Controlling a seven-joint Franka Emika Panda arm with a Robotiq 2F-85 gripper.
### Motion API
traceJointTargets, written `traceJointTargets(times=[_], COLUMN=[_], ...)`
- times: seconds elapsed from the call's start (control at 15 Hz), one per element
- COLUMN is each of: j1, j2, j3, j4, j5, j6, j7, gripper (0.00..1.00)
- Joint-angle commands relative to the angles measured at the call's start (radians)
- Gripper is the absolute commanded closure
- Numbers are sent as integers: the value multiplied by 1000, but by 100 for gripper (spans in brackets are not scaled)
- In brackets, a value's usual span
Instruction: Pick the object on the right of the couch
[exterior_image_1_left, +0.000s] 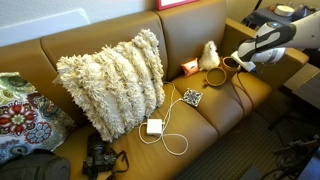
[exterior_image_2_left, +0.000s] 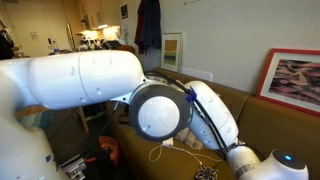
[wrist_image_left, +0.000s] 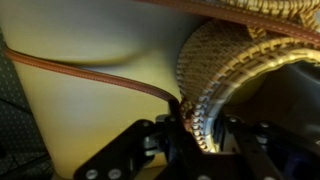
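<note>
Gripper: fingers set narrow, with the woven rim of the basket between them, one finger inside the dark opening and one outside. It reads as a pinch on the rim.

Basket sits at the end of the couch seat, next to the couch arm. Its strap runs away from the fingers across the leather and is not between them.

Nearest neighbour to the fingers: another round woven bowl, just beside the basket (whether the two touch cannot be told). Past a cream fluffy toy, a small orange item lies against the back cushion.

Well apart from the fingers, along the seat: patterned coaster, white charger with looped cable, large shaggy pillow.

In an exterior view the arm fills the frame and hides both basket and fingers.
</note>
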Motion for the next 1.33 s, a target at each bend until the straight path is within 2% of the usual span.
traceJointTargets(times=[0.0,0.13,0.47,0.8,0.87,1.0,1.07,1.27], j1=[-27,-47,-125,-217,-248,-280,-322,-376], j2=[1,2,3,4,4,4,5,7], j3=[47,92,266,451,494,544,619,686], j4=[-5,-8,-14,-29,-43,-60,-77,-118], j5=[12,23,52,58,-17,-55,-104,-231], j6=[93,189,431,588,613,674,728,808], j7=[-35,-79,-276,-488,-479,-503,-521,-469], gripper=[95,96,94,94,94,94,94,94])
